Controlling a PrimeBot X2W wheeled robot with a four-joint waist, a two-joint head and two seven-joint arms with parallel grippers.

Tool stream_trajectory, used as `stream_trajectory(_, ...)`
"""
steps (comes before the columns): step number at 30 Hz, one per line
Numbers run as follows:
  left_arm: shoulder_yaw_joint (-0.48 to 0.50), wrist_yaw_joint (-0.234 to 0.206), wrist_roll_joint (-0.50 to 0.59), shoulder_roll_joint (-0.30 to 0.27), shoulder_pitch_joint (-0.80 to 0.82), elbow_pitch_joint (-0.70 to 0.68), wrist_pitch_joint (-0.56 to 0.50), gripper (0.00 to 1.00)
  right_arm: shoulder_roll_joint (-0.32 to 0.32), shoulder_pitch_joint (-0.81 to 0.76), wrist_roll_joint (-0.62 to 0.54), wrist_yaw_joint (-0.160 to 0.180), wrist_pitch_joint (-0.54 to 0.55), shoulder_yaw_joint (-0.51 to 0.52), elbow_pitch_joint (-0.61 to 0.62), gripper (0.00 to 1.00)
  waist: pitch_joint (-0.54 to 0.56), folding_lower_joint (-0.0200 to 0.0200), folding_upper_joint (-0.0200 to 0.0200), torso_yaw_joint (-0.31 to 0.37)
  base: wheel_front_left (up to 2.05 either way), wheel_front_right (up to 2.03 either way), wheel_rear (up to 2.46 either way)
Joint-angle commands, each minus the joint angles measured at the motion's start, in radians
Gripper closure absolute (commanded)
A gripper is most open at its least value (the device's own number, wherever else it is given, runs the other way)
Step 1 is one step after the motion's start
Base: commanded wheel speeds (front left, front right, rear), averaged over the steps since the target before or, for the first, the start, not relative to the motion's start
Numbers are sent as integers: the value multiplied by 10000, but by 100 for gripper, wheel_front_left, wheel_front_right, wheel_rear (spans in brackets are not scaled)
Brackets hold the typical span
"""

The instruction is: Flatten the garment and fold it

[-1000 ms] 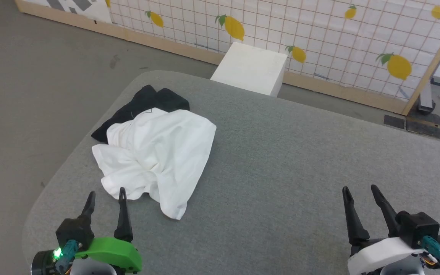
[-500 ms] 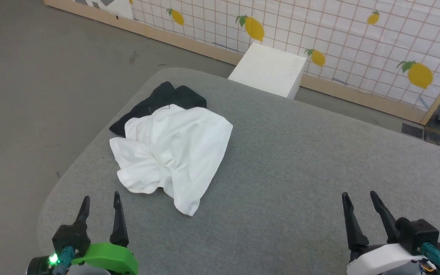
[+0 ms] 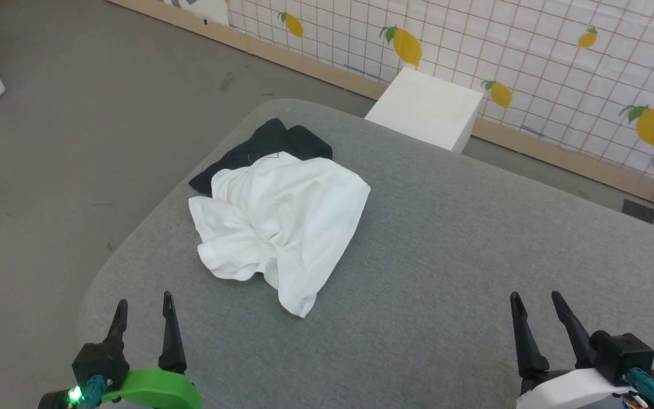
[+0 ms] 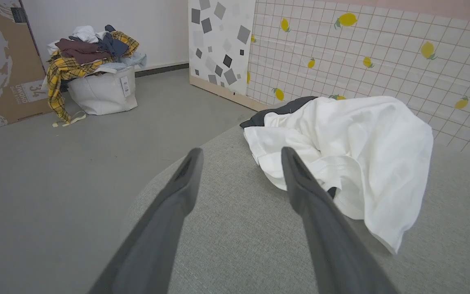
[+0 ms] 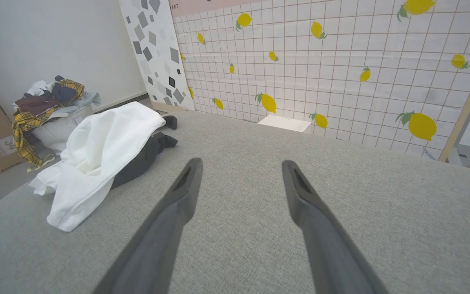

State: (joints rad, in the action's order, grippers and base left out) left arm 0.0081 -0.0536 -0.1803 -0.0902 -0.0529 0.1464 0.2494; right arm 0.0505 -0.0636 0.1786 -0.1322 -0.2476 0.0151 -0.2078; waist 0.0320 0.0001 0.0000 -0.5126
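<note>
Garment (image 3: 284, 224) lay bunched and untouched on the grey tabletop (image 3: 446, 255) ahead of the left pincer (image 3: 145, 298), which, like the right pincer (image 3: 534, 295), hung spread wide and empty, while the left wrist view took in a heaped laundry bag (image 4: 100, 96) on the floor (image 4: 55, 183) and a lemon-printed wall (image 4: 361, 53) beyond.

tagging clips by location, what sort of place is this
Probably a staged robot test room for laundry folding, not a home: a lemon-print panel in a wooden frame, a crumpled garment on a grey padded table, and a bag heaped with clothes on the floor.
</note>
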Motion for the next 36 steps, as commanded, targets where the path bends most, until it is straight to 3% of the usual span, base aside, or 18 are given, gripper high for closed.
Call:
stream_trajectory(1,-10,-38,-169,-67,-157,41,103,0,-3,-147,83,15,-120,22,-58,0,16,-1,0,-115,0,0,0)
stream_trajectory(15,-116,-10,-345,-87,-35,124,90,0,-3,-70,69,15,-119,37,-114,0,-156,-1,0,-139,0,0,0)
stream_trajectory(19,-261,332,-532,-187,832,204,-135,0,-3,-25,-19,15,-29,106,-10,0,-335,-1,0,-171,0,0,0)
stream_trajectory(25,-398,1078,-1024,-483,3720,905,-774,0,-3,240,-352,15,334,132,312,0,-881,-1,0,176,0,0,0)
stream_trajectory(29,-601,1566,-1939,-510,5831,2301,-2205,0,-3,366,-746,15,746,231,740,0,-1517,-1,0,636,0,0,0)
stream_trajectory(36,-1295,1801,-3610,-694,8537,5284,-7285,0,-3,402,-1405,15,1567,586,1834,0,-2718,-1,0,1531,0,0,0)
